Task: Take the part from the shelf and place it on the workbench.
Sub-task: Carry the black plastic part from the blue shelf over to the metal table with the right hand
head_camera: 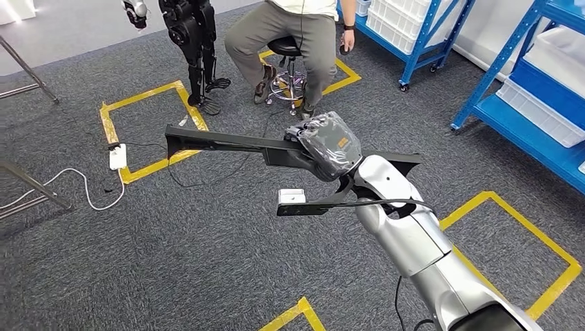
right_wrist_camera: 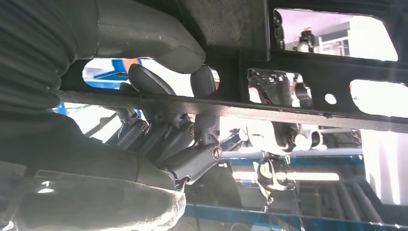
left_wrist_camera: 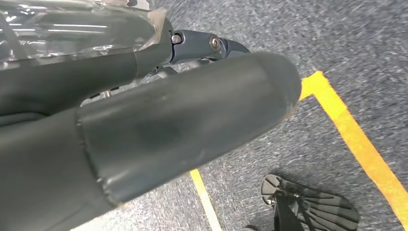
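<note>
- Honestly, the long flat black plastic frame part with cut-outs [head_camera: 221, 143] looks light but awkwardly long, probably a bit flexy at the ends.
- Right hand [head_camera: 330, 145] has its fingers [right_wrist_camera: 202, 82] wrapped round a bar of it near the middle, carrying it level above the grey carpet floor [head_camera: 172, 255]; a mid grip should balance it.
- Left hand [left_wrist_camera: 144, 130] hangs by the floor; can't tell how its fingers lie.

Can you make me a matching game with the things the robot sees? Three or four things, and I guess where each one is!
Things:
1. long black part
2. white power strip
3. stool
4. white bins

Places:
A. on the blue shelf
B. under a sitting person
C. held in the right hand
D. lying on the carpet by yellow tape

Pairs: 1-C, 2-D, 3-B, 4-A
</note>
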You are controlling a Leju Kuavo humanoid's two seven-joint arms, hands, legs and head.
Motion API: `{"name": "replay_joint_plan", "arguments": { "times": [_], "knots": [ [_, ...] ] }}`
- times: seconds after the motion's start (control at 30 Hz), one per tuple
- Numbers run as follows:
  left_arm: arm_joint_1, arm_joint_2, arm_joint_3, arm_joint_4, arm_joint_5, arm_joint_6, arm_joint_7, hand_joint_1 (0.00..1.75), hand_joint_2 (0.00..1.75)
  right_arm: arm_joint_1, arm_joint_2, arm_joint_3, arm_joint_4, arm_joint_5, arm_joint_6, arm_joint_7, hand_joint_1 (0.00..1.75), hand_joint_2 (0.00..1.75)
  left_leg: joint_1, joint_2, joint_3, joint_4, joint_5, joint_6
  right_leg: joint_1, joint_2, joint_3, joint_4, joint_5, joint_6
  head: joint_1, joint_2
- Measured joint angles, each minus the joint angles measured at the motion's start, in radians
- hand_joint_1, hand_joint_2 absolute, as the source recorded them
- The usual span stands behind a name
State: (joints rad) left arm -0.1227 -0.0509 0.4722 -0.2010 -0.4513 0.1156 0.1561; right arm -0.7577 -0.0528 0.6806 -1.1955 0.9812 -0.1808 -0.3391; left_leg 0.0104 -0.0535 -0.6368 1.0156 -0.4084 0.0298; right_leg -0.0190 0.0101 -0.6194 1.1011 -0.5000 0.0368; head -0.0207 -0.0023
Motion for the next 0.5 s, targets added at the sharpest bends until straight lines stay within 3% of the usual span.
{"name": "replay_joint_plan", "arguments": {
  "times": [0.07,0.13,0.2,0.3,0.37,0.4,0.43,0.5],
  "knots": [
    [0.001,0.003,-0.002,0.000,-0.004,0.001,0.000,0.00,0.00,-0.001,0.001,0.000,0.000,0.000,0.000,0.000,1.71,1.75,-0.002,-0.011,-0.005,0.003,0.001,-0.012,-0.001,0.011,0.032,-0.067,0.023,-0.006,0.000,0.000],
    [0.005,0.006,-0.004,0.000,-0.010,0.001,0.000,0.00,0.00,-0.002,0.003,0.001,0.000,0.000,0.001,0.000,1.71,1.75,0.001,-0.016,-0.008,0.001,0.004,-0.023,0.001,0.005,0.033,-0.071,0.028,-0.020,-0.001,0.000],
    [0.008,0.007,-0.007,0.001,-0.016,0.001,0.001,0.00,0.00,-0.003,0.008,0.001,0.000,0.000,0.001,0.000,1.71,1.75,0.004,0.002,-0.019,0.025,-0.014,-0.033,-0.001,-0.001,0.035,-0.075,0.033,-0.035,-0.003,0.000],
    [0.006,0.008,-0.008,0.002,-0.019,0.001,0.001,0.00,0.00,-0.004,0.013,0.002,0.000,0.000,0.002,0.000,1.71,1.75,0.006,0.042,-0.096,0.195,-0.106,-0.044,0.002,-0.014,0.036,-0.077,0.035,-0.053,-0.009,0.000],
    [0.007,0.008,-0.008,0.002,-0.019,0.000,0.001,0.00,0.00,-0.002,0.013,0.004,0.000,0.000,0.004,0.000,1.71,1.75,0.007,0.048,-0.141,0.289,-0.135,-0.046,0.007,-0.024,0.036,-0.076,0.034,-0.055,-0.008,0.000],
    [0.007,0.008,-0.008,0.002,-0.019,0.000,0.001,0.00,0.00,-0.002,0.013,0.005,0.000,0.000,0.004,0.000,1.71,1.75,0.007,0.050,-0.139,0.285,-0.124,-0.045,0.009,-0.029,0.036,-0.076,0.034,-0.055,-0.009,0.000],
    [0.007,0.008,-0.008,0.002,-0.019,-0.001,0.001,0.00,0.00,-0.002,0.014,0.006,0.000,0.000,0.004,0.000,1.71,1.75,0.007,0.053,-0.115,0.240,-0.097,-0.041,0.011,-0.034,0.037,-0.076,0.034,-0.056,-0.008,0.000],
    [0.006,0.009,-0.009,0.002,-0.021,-0.005,0.003,0.00,0.00,-0.005,0.016,0.007,0.000,0.000,0.004,0.000,1.71,1.75,0.001,0.080,-0.039,0.100,-0.040,-0.030,0.017,-0.044,0.039,-0.076,0.031,-0.055,-0.009,0.000]
  ]
}}
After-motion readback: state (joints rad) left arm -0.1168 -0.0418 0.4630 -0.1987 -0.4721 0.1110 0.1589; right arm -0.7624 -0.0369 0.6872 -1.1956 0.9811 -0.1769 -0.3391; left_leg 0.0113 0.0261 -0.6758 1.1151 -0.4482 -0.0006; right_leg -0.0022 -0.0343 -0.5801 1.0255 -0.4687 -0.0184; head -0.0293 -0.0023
